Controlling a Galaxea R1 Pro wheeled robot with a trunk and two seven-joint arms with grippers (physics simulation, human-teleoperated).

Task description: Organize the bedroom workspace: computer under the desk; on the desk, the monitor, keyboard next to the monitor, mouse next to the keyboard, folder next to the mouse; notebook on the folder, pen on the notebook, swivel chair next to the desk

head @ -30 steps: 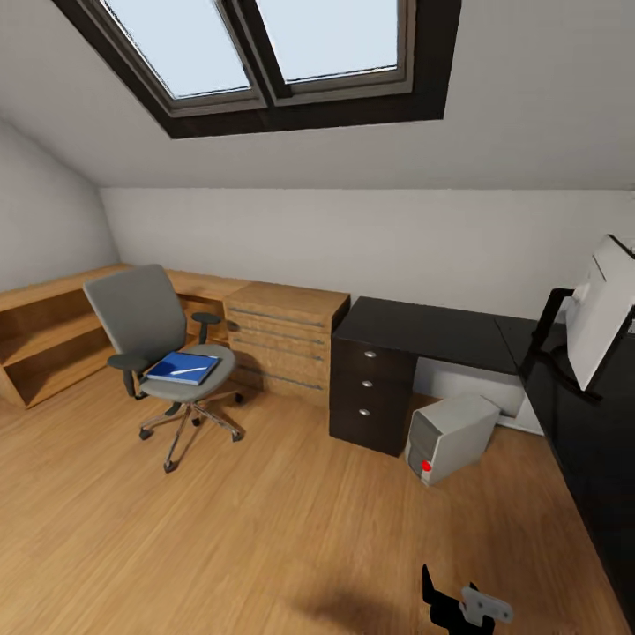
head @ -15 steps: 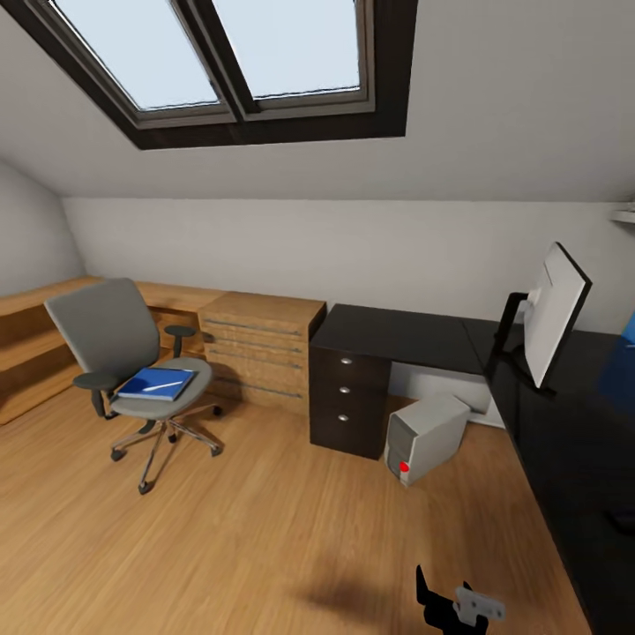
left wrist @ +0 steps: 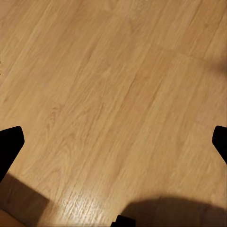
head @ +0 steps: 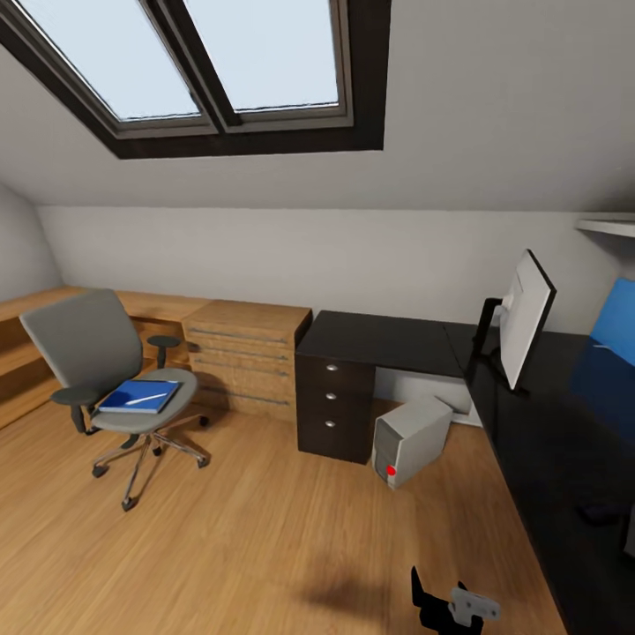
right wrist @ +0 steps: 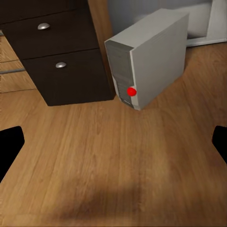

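The grey swivel chair (head: 84,348) stands at the left on the wood floor, apart from the black desk (head: 388,339). On its seat lies the blue folder (head: 139,396) with the white pen (head: 144,399) across it. The monitor (head: 522,322) stands on the desk at the right, seen edge-on. The silver-grey computer (head: 410,438) sits on the floor under the desk, tilted, beside the black drawers (head: 333,407); the right wrist view has the computer (right wrist: 146,56) too. My right gripper (right wrist: 113,146) and left gripper (left wrist: 113,146) are open over bare floor. Notebook, keyboard and mouse are out of view.
A light wooden drawer chest (head: 240,360) and low wooden shelving (head: 22,353) line the far wall left of the desk. A blue panel (head: 617,335) rises behind the desk at the right. A small dark lump (head: 603,511) lies on the desk, too dim to name. Skylights are overhead.
The whole head view has shifted: chair, chest and desk slid left in the picture, and the blue panel and more desktop came in at the right. Nothing itself has moved.
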